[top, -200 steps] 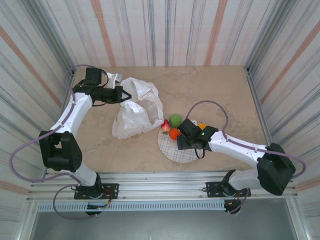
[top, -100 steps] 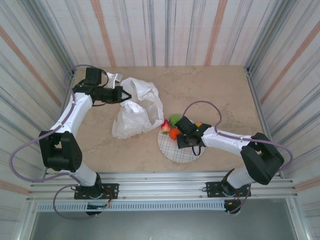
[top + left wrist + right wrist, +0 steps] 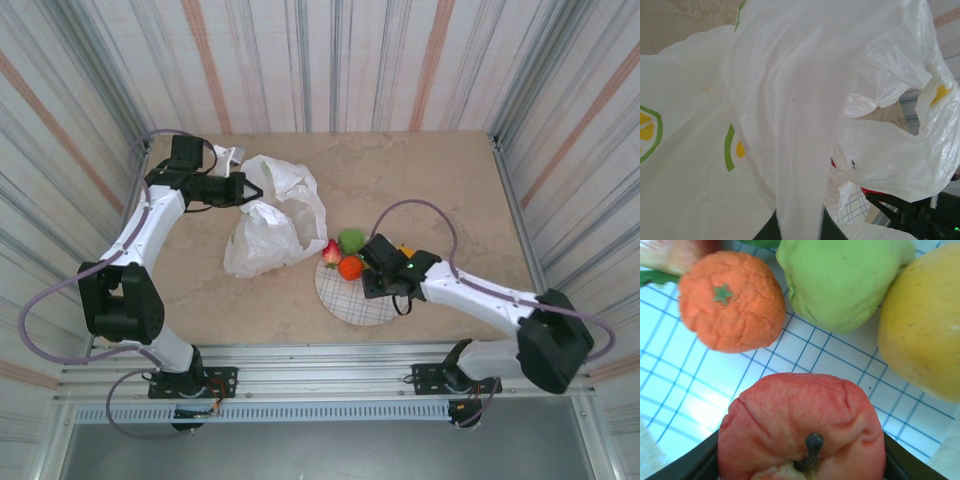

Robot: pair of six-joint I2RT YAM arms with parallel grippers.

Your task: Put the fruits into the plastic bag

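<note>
Plate [image 3: 687,390] with one orange [image 3: 732,300], one red apple [image 3: 800,425]

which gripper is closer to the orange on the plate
Right. The right gripper sits beside the orange over the plate, red apple between its fingers; the left gripper is far off at the plastic bag.

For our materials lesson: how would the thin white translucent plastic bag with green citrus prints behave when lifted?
Probably floppy: the thin white translucent plastic bag hangs in crumpled folds. Likely very light, since light passes through the film. Its mouth may sag shut unless held open.
</note>
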